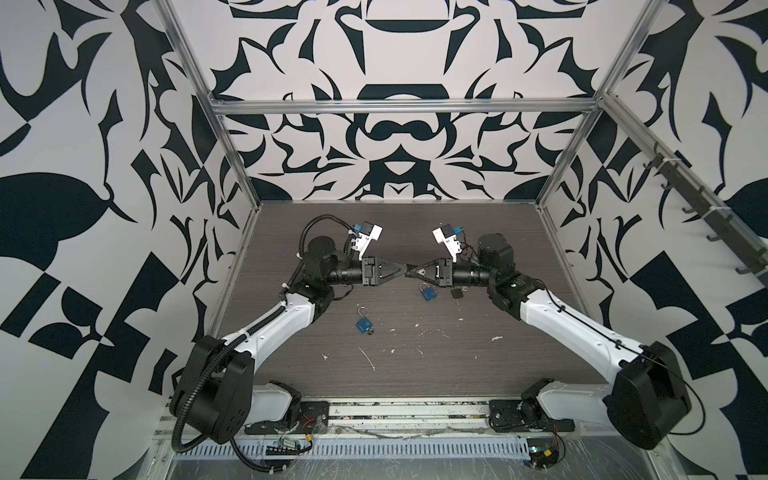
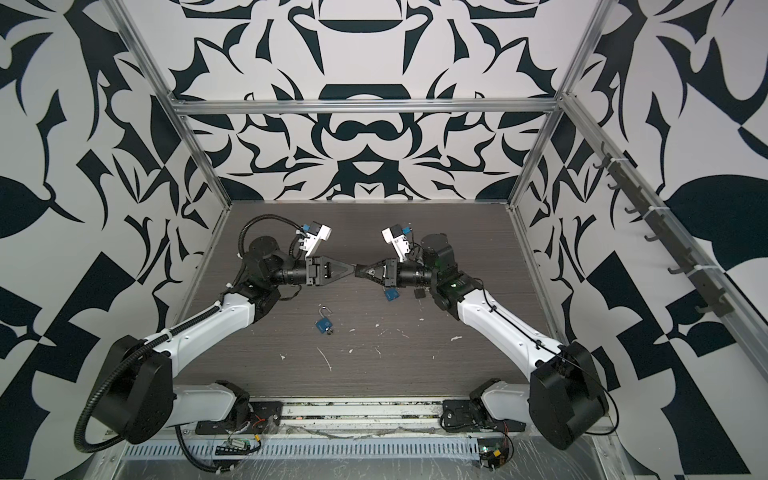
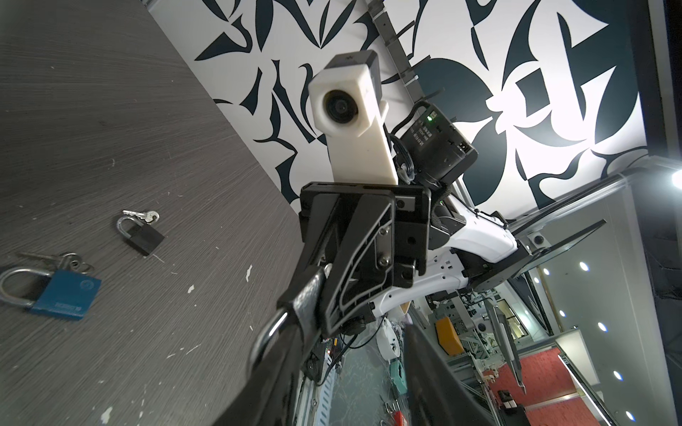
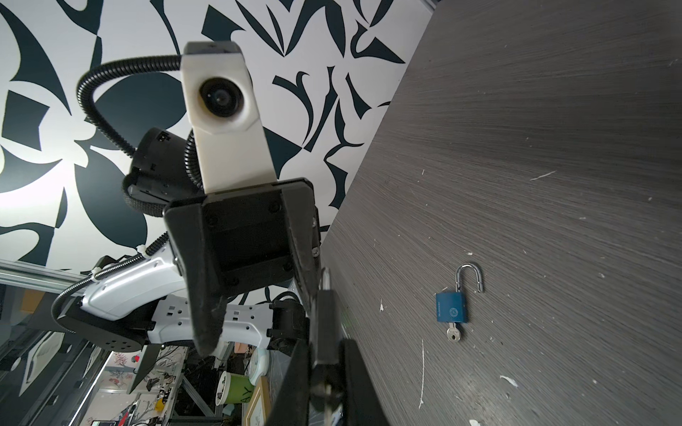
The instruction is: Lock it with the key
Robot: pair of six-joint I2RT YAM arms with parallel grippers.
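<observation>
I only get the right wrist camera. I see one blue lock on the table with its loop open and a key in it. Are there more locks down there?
Observer: Yes, a second blue padlock lies on the table, its shackle shut.
Operator: Does it have keys?
Observer: A bunch of keys lies right by its shackle.
Operator: Any more locks?
Observer: A small black padlock too, with one key beside its shackle.
</observation>
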